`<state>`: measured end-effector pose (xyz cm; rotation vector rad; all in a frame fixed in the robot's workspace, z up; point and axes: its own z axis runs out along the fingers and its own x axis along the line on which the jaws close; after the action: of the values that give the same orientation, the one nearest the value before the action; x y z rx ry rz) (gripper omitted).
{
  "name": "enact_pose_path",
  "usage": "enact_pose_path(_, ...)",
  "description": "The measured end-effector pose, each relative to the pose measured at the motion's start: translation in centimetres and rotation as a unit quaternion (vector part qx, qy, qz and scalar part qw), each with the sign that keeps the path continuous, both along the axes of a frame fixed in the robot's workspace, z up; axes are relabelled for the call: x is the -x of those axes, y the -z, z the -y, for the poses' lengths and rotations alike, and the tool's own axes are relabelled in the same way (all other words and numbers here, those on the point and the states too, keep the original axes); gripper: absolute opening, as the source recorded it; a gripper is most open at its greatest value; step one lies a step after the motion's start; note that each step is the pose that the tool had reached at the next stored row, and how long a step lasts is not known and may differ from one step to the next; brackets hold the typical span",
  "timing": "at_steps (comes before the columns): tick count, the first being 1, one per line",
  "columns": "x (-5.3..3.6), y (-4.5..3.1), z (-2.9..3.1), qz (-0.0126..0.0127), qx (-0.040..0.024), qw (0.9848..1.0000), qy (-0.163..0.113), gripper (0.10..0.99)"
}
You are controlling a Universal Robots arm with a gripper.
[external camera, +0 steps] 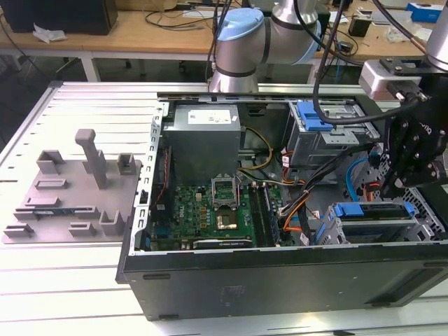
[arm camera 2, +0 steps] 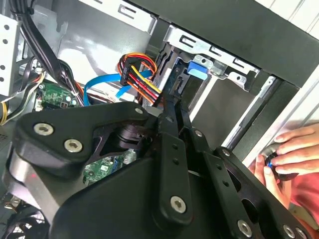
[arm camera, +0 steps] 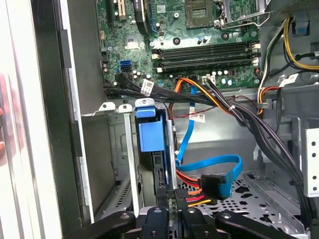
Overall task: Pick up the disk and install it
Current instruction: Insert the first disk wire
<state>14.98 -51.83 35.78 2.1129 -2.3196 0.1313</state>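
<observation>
White slotted table (external camera: 42,287), wooden desks (external camera: 161,35) behind

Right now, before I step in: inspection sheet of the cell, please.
Surface: slotted metal table carrying the open computer case.
Job's things: disk in its blue carrier, edge-on in the drive bay by the case wall.
Clutter: grey fixture tray, on the exterior view's left of the case.
End effector: inside the case at the disk's end; contact unclear.
Cables: blue data cable and coloured power leads loop beside the bay.
Surroundings: a person's hand at the case's outer edge; wooden benches behind.
</observation>
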Motion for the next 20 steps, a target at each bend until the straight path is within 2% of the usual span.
enact_pose_path(2, -0.08, 0.01, 0.30, 0.0000, -0.0084, 1.0000, 0.000, 0.169)
enact_pose_path(3, -0.09, 0.00, 0.39, -0.0001, -0.0105, 0.9999, 0.000, 0.169)
enact_pose_path(10, -0.25, 0.01, 0.43, -0.0005, -0.0116, 0.9999, 0.000, 0.169)
enact_pose_path(15, -0.60, 0.03, 0.43, -0.0024, -0.0116, 0.9999, 0.003, 0.169)
enact_pose_path(17, -1.14, 0.14, 0.63, -0.0128, -0.0116, 0.9997, 0.016, 0.169)
enact_pose_path(18, -1.16, 0.14, 0.72, -0.0137, -0.0115, 0.9997, 0.015, 0.169)
enact_pose_path(20, -1.16, 0.14, 0.80, -0.0139, -0.0113, 0.9998, -0.005, 0.169)
